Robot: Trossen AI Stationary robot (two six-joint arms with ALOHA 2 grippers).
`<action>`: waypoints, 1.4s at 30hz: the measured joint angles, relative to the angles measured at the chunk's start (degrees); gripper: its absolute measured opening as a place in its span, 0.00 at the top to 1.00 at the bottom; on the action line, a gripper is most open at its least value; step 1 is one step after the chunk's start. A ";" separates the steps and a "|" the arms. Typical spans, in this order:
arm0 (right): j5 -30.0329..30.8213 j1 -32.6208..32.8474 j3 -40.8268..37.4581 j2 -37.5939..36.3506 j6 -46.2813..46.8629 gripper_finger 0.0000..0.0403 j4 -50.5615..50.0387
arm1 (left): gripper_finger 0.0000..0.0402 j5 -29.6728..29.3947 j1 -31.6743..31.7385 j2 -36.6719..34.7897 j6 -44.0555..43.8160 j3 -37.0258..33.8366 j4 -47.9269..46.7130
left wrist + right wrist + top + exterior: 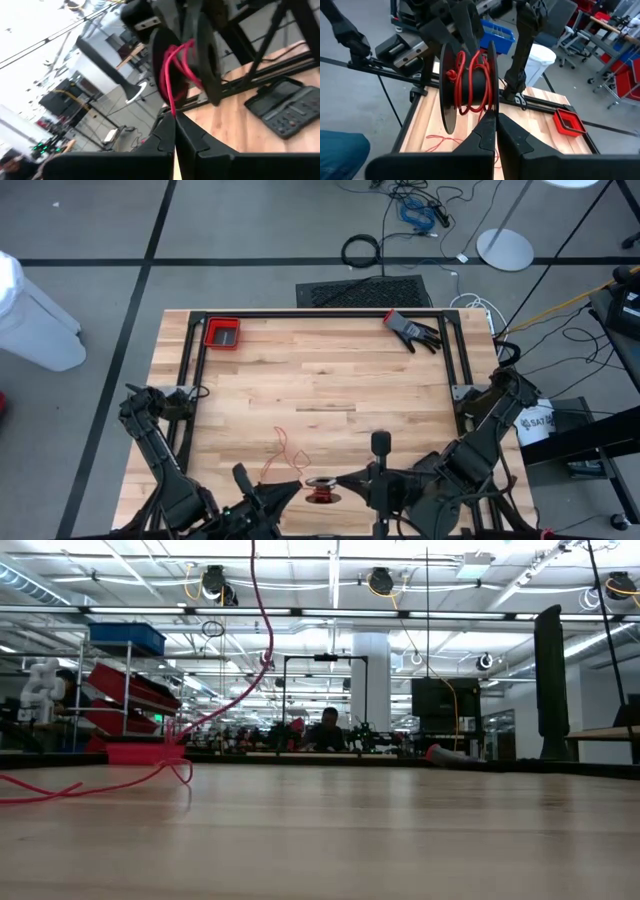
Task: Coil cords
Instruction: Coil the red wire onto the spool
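Left gripper (pixel 290 488) is closed at the near table edge, fingertips pinching the red cord (pixel 285 452) right beside the spool (pixel 322 492). Right gripper (pixel 345 480) is closed too, tips at the spool's other side; I can't tell if it actually grips the rim or just touches. Spool: black, two thin round flanges, dark core, several loose red turns wound on it, one small knot visible in my right wrist view (pixel 451 75). Rest of the cord trails off the spool toward the left, lying in loose squiggles on the wooden table (pixel 320 370); low view shows it rising from the tabletop up out of frame (pixel 262 640). Nothing lies between cord and spool. Further out: red tray (pixel 222 333) at the far left corner, black-and-red glove (pixel 412 330) at the far right, both well apart from the cord. Black frame rails (pixel 320 313) run round the table.
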 joint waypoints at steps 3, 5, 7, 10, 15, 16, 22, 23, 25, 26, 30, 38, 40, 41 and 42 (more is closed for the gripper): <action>0.05 0.27 0.00 -0.07 -0.25 1.00 0.53 | 0.91 2.71 -0.11 0.00 -0.02 0.00 0.01; 0.19 0.28 0.00 -0.15 -0.25 1.00 0.55 | 0.85 5.31 -0.11 0.00 -0.04 0.00 -0.18; 1.19 0.42 0.00 -0.17 -0.45 1.00 0.53 | 0.79 7.85 -0.15 0.00 -0.54 -0.02 -0.30; 2.83 0.58 0.00 -0.17 -1.12 1.00 0.53 | 0.73 8.81 -0.17 0.00 -2.36 -0.02 -0.67; 3.51 0.98 0.00 -1.17 -1.30 1.00 0.36 | 0.70 7.32 -0.15 0.00 -3.05 -0.04 -1.53; 4.72 1.19 0.00 -1.49 -1.36 1.00 0.34 | 0.70 7.26 -0.15 0.00 -3.06 -0.04 -1.52; 11.66 3.27 0.02 -3.21 -0.27 1.00 -3.58 | 0.69 4.73 -0.15 0.00 -3.10 -0.04 -1.51; 12.05 3.74 0.02 -3.53 0.66 1.00 -4.65 | 0.69 3.82 -0.15 0.00 -3.16 -0.04 -1.52; 12.36 4.51 0.02 -4.08 2.64 1.00 -6.92 | 0.69 2.07 -0.15 0.00 -3.23 -0.04 -1.52; 12.42 4.84 0.02 -4.24 3.66 1.00 -7.86 | 0.69 1.31 -0.13 0.00 -3.26 -0.04 -1.50; 15.80 6.04 0.02 -4.50 6.96 1.00 -11.11 | 0.69 2.34 0.34 0.00 -6.25 -0.04 -1.41; 9.72 5.12 0.02 -4.52 7.73 1.00 -13.49 | 0.69 9.27 2.20 0.09 -7.52 -0.04 -0.88; 6.56 4.66 0.02 -4.52 7.73 1.00 -13.89 | 0.69 11.90 2.59 0.11 -7.52 -0.04 -0.79; 5.56 4.40 0.02 -4.52 7.73 1.00 -14.06 | 0.69 12.87 2.77 0.13 -7.52 -0.04 -0.58; 4.99 4.18 0.02 -4.52 7.85 1.00 -14.21 | 0.69 13.36 2.82 0.17 -7.48 -0.04 -0.23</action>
